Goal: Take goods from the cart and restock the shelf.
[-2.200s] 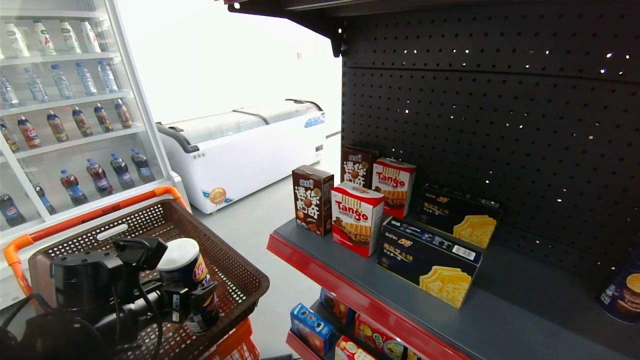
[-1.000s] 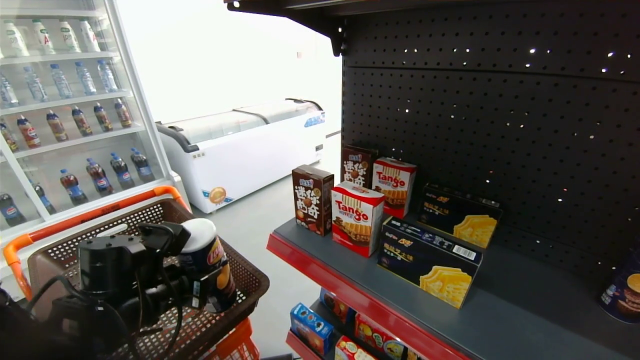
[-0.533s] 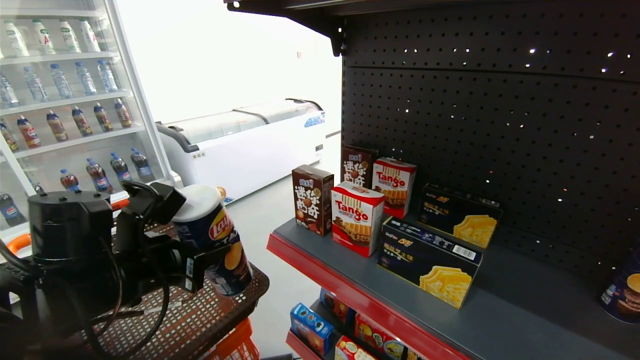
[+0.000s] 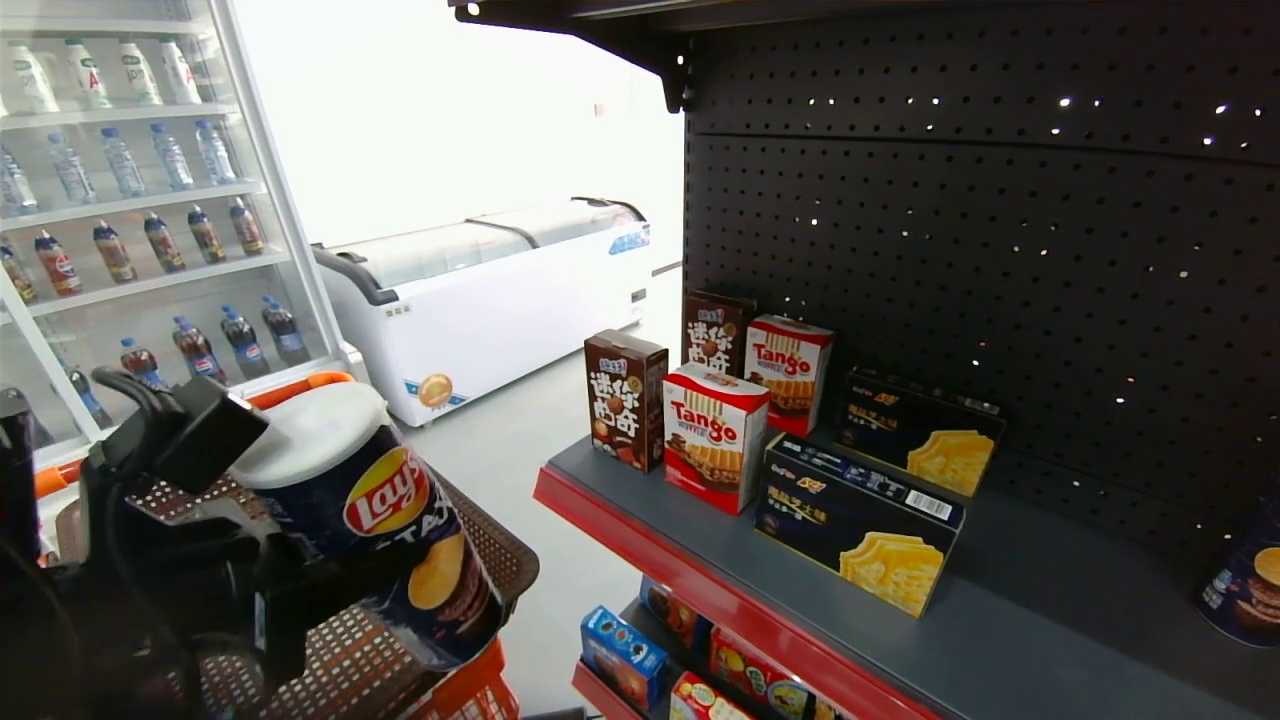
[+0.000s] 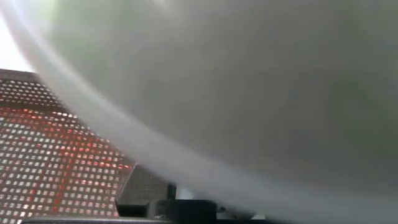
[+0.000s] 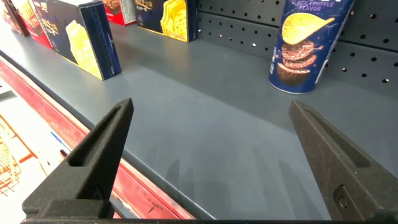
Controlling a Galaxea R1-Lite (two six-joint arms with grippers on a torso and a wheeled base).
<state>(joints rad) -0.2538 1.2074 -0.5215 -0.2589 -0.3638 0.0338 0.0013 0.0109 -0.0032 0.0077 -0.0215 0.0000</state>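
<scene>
My left gripper [image 4: 275, 530] is closed around the chips can [image 4: 370, 520], one finger across the front of the body and the other hidden behind it. I hold the can in the air above the cart basket [image 4: 395, 640], well apart from the shelf [image 4: 1000, 620]. My right gripper [image 6: 214, 168] hangs over the bare part of the shelf with its fingers spread wide and nothing between them.

I think the main danger is a slip. The can is round and smooth, and it is tilted in my grip, with the lid leaning back toward me and the bottom pointing to the shelf. If I swing fast, it may turn between my fingers or fall back into the basket. On the way it could also knock the red shelf edge [image 4: 700, 580] or the dark blue boxes [image 4: 860, 520] at the front. If I set it down at this tilt, it may fall over and roll. My right gripper stands over the free place beside the other can [image 6: 308, 43], so my two arms could meet there.

The can is a tall tube, dark blue, with a white lid and a picture of a chip on its side. My left wrist view gives mostly a pale blur, probably the lid very close.
</scene>
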